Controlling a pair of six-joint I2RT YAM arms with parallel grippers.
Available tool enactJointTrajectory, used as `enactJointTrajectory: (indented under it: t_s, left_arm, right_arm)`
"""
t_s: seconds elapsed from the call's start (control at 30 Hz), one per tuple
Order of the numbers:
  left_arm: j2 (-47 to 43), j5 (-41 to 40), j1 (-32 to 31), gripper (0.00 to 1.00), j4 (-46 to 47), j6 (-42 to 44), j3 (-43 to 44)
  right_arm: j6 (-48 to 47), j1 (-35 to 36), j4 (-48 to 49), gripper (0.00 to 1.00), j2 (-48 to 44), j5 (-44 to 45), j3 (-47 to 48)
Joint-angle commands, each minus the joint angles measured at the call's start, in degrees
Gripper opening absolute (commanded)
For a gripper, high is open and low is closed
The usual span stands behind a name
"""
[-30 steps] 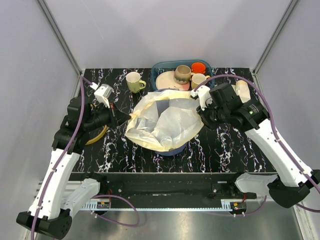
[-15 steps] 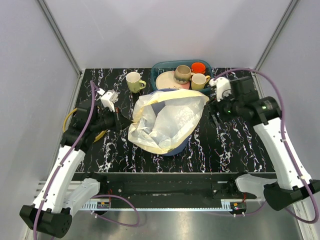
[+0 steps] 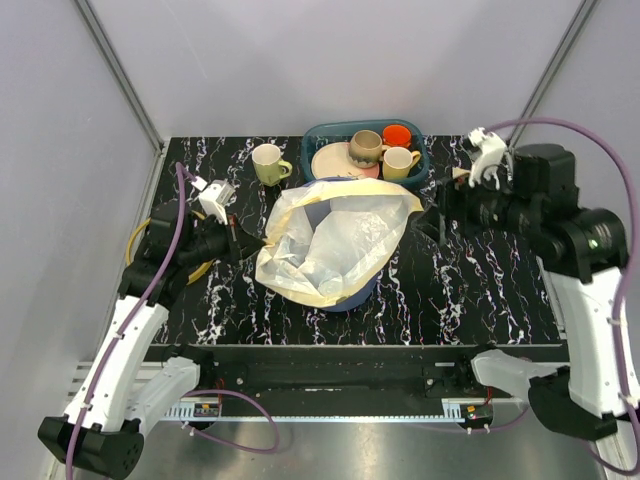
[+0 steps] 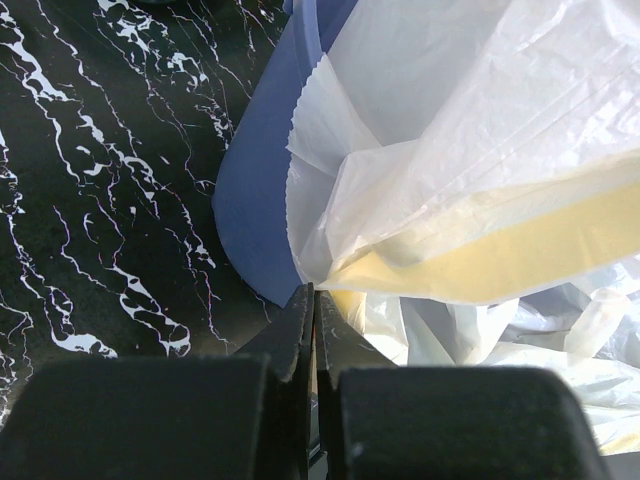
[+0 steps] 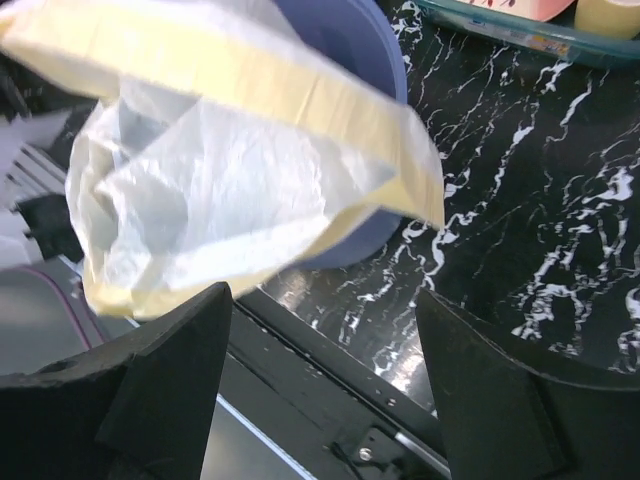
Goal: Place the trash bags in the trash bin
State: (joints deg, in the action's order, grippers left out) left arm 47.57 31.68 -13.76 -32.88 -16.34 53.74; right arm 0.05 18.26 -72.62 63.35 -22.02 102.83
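A large cream-white trash bag (image 3: pixel 330 240) lies draped over the blue trash bin (image 3: pixel 345 298) at the table's middle and hides most of it. My left gripper (image 3: pixel 258 243) is shut on the bag's left edge. In the left wrist view its jaws meet at the film's lower corner (image 4: pixel 312 295), beside the bin's blue wall (image 4: pixel 255 200) and below the bag (image 4: pixel 470 170). My right gripper (image 3: pixel 436 222) stands open to the right of the bag and clear of it. In the right wrist view its fingers (image 5: pixel 170 380) are spread wide, with the bag (image 5: pixel 230 170) and bin (image 5: pixel 370 230) beyond them.
A teal oval basket (image 3: pixel 318 134) with mugs and a cream plate stands behind the bin. A pale green mug (image 3: pixel 267 163) sits on the table to its left. A yellow ring (image 3: pixel 134 236) lies under my left arm. The table's front rail (image 5: pixel 330 340) runs below the right gripper.
My right gripper has opened, let go of the bag's right edge and drawn back to the right. The bag has slackened onto the bin. The left gripper keeps its hold.
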Motion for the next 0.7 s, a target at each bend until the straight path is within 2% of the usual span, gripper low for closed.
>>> enactJointTrajectory:
  t_s: [0.0,0.07,0.17,0.23,0.3,0.33,0.4,0.43,0.47,0.5,0.53,0.57,0.67]
  left_arm:
    - [-1.52,0.92,-0.04,0.0,2.21,-0.45,0.84]
    - [-1.87,0.58,-0.04,0.0,2.04,-0.28,1.11]
    - [-2.39,0.14,-0.04,0.0,1.68,0.08,1.28]
    - [-2.48,0.49,-0.04,0.0,1.68,-0.18,1.2]
    - [-2.31,0.49,-0.04,0.0,1.77,-0.27,1.02]
    - [-2.22,0.31,0.05,0.0,1.68,-0.1,1.11]
    - [-2.4,-0.56,0.05,0.0,1.42,0.6,1.11]
    - [-2.13,-0.66,0.05,0.0,1.24,0.78,1.11]
    - [-1.87,-0.74,0.14,0.0,0.9,0.78,1.02]
    - [-1.78,-0.83,0.14,0.0,0.8,0.78,0.67]
    - [-1.61,-0.92,0.14,0.0,0.8,0.87,0.41]
    - [-1.52,-1.18,0.22,0.0,0.8,1.22,0.14]
    - [-1.17,-2.68,0.22,0.0,1.15,2.44,-1.09]
  right_arm:
    - [11.27,-0.07,2.99,0.83,8.01,-0.83,2.12]
    - [11.46,-0.07,5.03,0.82,9.5,1.97,2.11]
    - [9.27,0.02,1.17,0.8,13.02,10.14,3.0]
    - [8.56,-0.07,0.72,0.79,13.03,10.95,1.43]
    - [8.65,-0.07,1.69,0.74,12.24,9.03,-0.16]
    - [8.56,-0.07,1.78,0.65,12.06,8.23,-1.82]
    - [8.12,-0.07,2.21,0.56,10.92,5.34,-3.94]
    - [7.34,-0.24,2.65,0.47,10.57,3.58,-6.3]
    - [6.63,-0.42,3.01,0.29,10.13,2.35,-7.19]
    - [5.06,-0.42,4.05,0.19,9.25,-1.06,-8.16]
    - [3.56,-0.59,4.76,0.12,8.81,-2.23,-9.91]
    - [1.9,-0.68,5.64,0.0,8.37,-1.8,-11.06]
    - [-3.56,-2.43,8.01,0.0,7.05,1.18,-15.63]
